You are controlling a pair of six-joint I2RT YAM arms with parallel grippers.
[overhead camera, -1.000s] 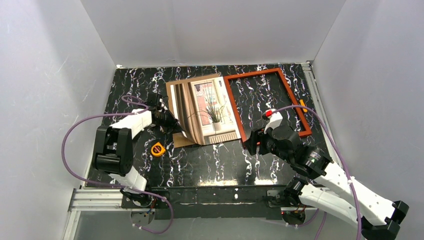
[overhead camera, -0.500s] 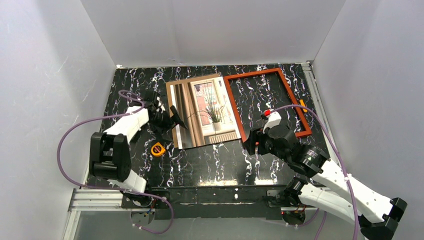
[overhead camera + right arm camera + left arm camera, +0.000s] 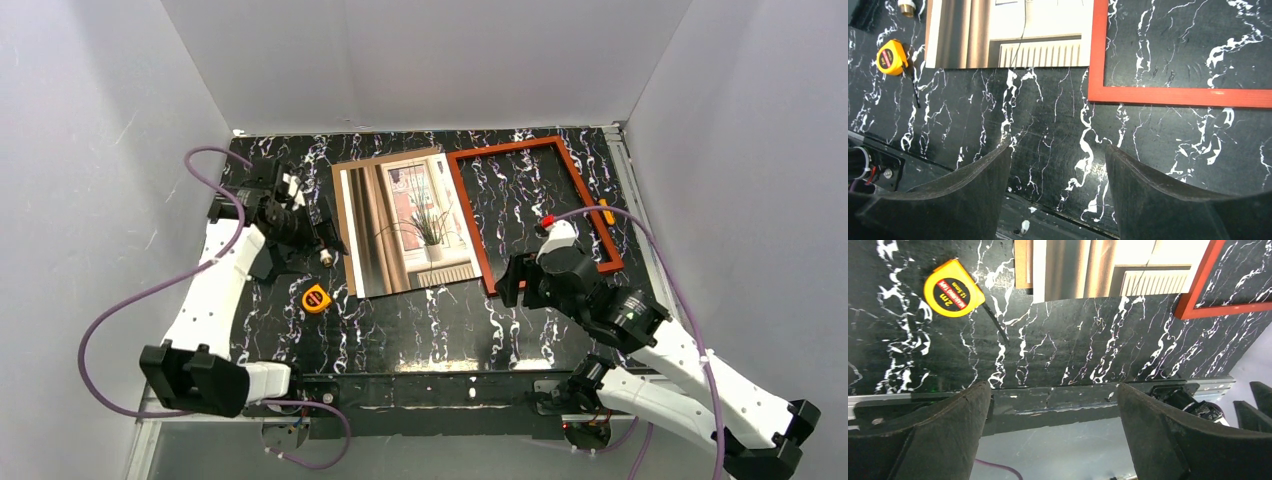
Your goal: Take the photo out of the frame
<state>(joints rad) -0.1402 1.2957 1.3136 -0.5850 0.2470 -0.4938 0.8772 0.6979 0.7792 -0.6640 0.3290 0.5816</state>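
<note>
Black white-veined worktop [image 3: 420,320], walled on 3 sides by plain grey panels.

Frame [image 3: 505,148]: red-brown border, flat on the far right part of the worktop, opening bare, marble showing through it.

Photo [image 3: 400,225]: flat, picture side up, outside the frame and directly left of it. Right edge runs along the frame's left rail; touching or just beside, cannot tell which. A strip of brown board shows past its far and left edges.

Left hand [image 3: 1053,400]: fingers wide apart, nothing between them. It is just left of the photo, clear of it.

Right hand [image 3: 1057,160]: fingers also well apart, empty, above bare worktop near the frame's near left corner, touching neither frame nor photo.

Yellow tape measure [image 3: 316,298]: on the worktop near the photo's near left corner, apart from it.

Small brass-coloured piece [image 3: 327,257]: between the tape measure and the left hand; too small to identify.
</note>
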